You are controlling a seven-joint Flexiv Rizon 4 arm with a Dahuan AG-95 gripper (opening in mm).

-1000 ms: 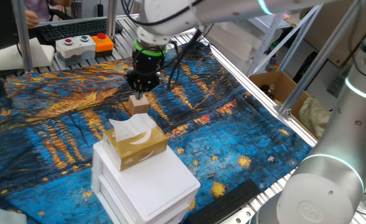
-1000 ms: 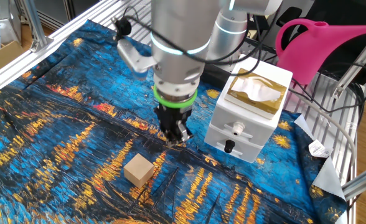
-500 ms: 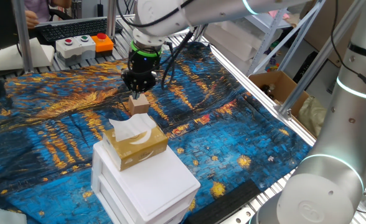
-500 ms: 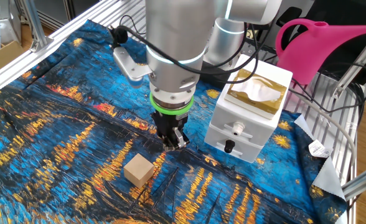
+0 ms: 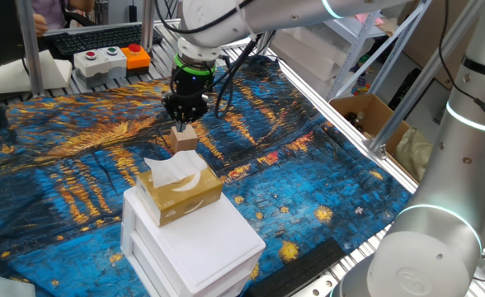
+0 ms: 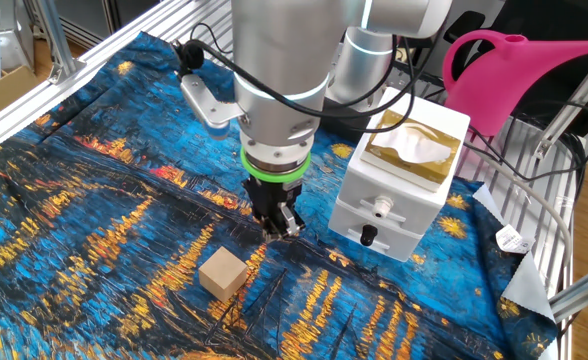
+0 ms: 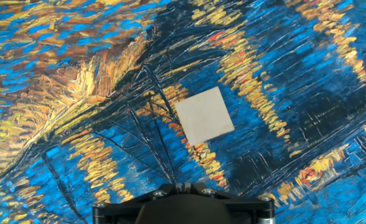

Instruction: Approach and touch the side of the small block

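Observation:
The small block (image 5: 184,138) is a tan cube on the blue and gold painted cloth (image 5: 77,165). It also shows in the other fixed view (image 6: 222,273) and in the hand view (image 7: 204,114), a little right of centre. My gripper (image 6: 282,228) points straight down with its fingers together and nothing between them. It hovers low over the cloth, beside the block and apart from it. In one fixed view the gripper (image 5: 182,124) stands just behind the block. In the hand view only the fingertips (image 7: 183,186) show at the bottom edge.
A yellow-tan tissue box (image 5: 179,188) lies on stacked white boxes (image 5: 197,243) near the block; both show in the other fixed view (image 6: 409,148). A pink watering can (image 6: 514,70), a button box (image 5: 110,59) and a cardboard box (image 5: 366,115) stand off the cloth.
Over the last second the gripper shifted slightly sideways over the cloth near the block. In the last half second it has barely moved. The block has not moved.

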